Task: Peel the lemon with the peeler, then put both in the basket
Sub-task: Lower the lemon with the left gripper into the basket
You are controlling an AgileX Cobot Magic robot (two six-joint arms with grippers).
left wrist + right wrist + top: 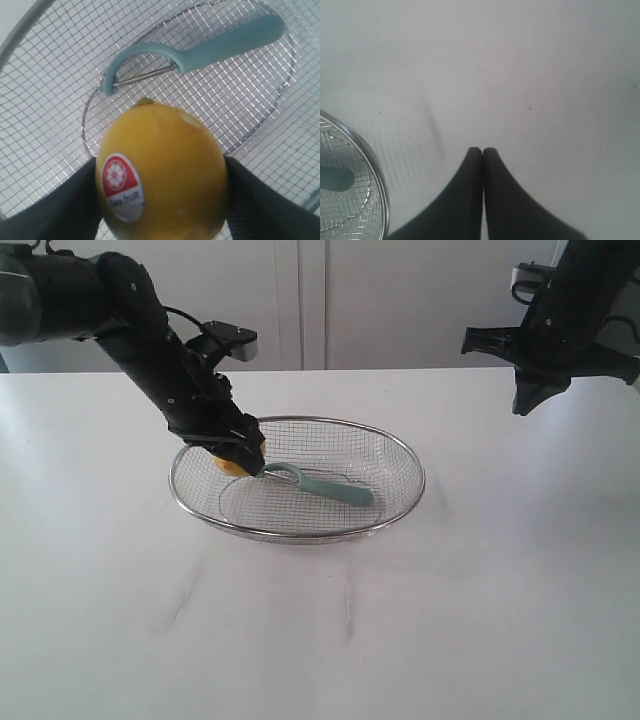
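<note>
- Small, bright yellow oval lemon (162, 165) with a red-and-white sticker (120, 186): we find it clasped between the dark fingers (55, 215) of the left gripper (238, 448), low over the left end of the basket. We cannot tell whether it touches the mesh.
- Slim, pale teal-green peeler (325, 485) with a curved head and metal blade: it lies flat in the wide, shallow silver wire-mesh basket (408, 452). Its head is just beside the lemon.
- Right gripper (482, 156): clenched on nothing, raised over the white table (500, 620), well apart from the basket.
- Risk, rolling: we judge that if the fruit is let go above the mesh, its round shape could carry it down the sloped wall and against the peeler.
- Risk, snagging: the blade lies near the fingers. We expect that lowering further could press the lemon onto the peeler head or catch a fingertip in the wire.
- Risk, dragging: a withdrawal begun before the fingers part fully could lift or tip the light basket.
- Risk, task order: the skin looks largely intact to us, so placing both items now may leave the peeling incomplete.
</note>
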